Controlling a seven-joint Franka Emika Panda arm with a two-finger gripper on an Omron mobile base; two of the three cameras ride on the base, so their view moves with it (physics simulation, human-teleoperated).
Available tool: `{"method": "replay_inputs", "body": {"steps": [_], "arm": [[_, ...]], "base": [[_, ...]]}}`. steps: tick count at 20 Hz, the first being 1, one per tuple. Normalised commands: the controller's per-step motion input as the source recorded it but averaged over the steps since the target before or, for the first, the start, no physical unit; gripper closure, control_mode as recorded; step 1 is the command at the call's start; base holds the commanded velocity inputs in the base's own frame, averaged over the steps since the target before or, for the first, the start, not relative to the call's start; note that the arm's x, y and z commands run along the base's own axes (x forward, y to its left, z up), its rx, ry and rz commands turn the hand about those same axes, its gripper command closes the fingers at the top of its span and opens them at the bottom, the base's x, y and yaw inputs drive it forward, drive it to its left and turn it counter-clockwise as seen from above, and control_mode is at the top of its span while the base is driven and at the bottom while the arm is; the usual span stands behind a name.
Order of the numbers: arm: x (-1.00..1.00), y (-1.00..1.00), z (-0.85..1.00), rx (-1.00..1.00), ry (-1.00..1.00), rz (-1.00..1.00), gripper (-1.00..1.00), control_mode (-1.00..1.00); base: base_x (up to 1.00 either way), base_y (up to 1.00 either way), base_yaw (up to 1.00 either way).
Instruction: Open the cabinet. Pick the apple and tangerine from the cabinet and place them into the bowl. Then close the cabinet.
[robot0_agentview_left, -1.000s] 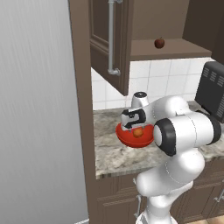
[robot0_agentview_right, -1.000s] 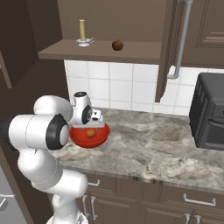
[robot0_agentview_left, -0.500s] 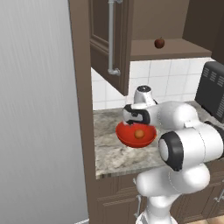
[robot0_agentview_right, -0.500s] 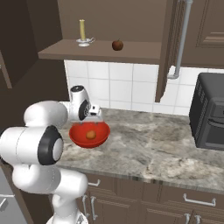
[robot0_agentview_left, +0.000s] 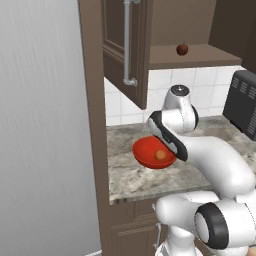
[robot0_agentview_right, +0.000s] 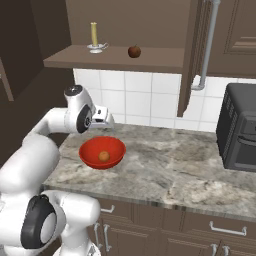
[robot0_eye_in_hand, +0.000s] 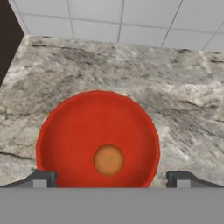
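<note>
Tangerine (robot0_eye_in_hand: 108, 159) delivery looks finished, as we read it: the orange fruit lies loose in the bottom of the red bowl (robot0_eye_in_hand: 78, 127), and the cabinet (robot0_agentview_right: 197, 55) stands open with both its doors swung out toward us. That leaves, by our count, the apple (robot0_agentview_right: 134, 51) to fetch and the two doors to shut. Our fingers (robot0_eye_in_hand: 112, 179) are spread about as wide as they go and hold nothing; in the hand view the two dark tips stand apart at the bowl's near rim, one to each side, with the tangerine just ahead of them and between them, below the hand and untouched. The bowl sits on the marbled countertop (robot0_eye_in_hand: 183, 109), directly under the fingers. From the right base view the hand hangs just above the bowl's back edge (clear of it, as far as we can tell). The apple rests upright on the cabinet shelf (robot0_agentview_right: 115, 60), well above the fingers and off to their right, apart from a candle in a holder (robot0_agentview_right: 94, 40) farther left on the same shelf. Reaching it calls for a rise and a reach back toward the wall.
</note>
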Motion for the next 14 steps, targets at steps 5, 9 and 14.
{"method": "replay_inputs", "body": {"steps": [5,9,14], "arm": [[-0.70,-0.19,1.00,0.00,-0.17,-0.08,-1.00,-1.00],[-0.63,-0.21,0.92,0.00,-0.11,-0.10,-1.00,-1.00],[-0.45,-0.13,0.92,0.00,0.00,-0.11,-1.00,-1.00]], "base": [[0.00,0.00,0.00],[0.00,0.00,0.00],[0.00,0.00,0.00]]}}
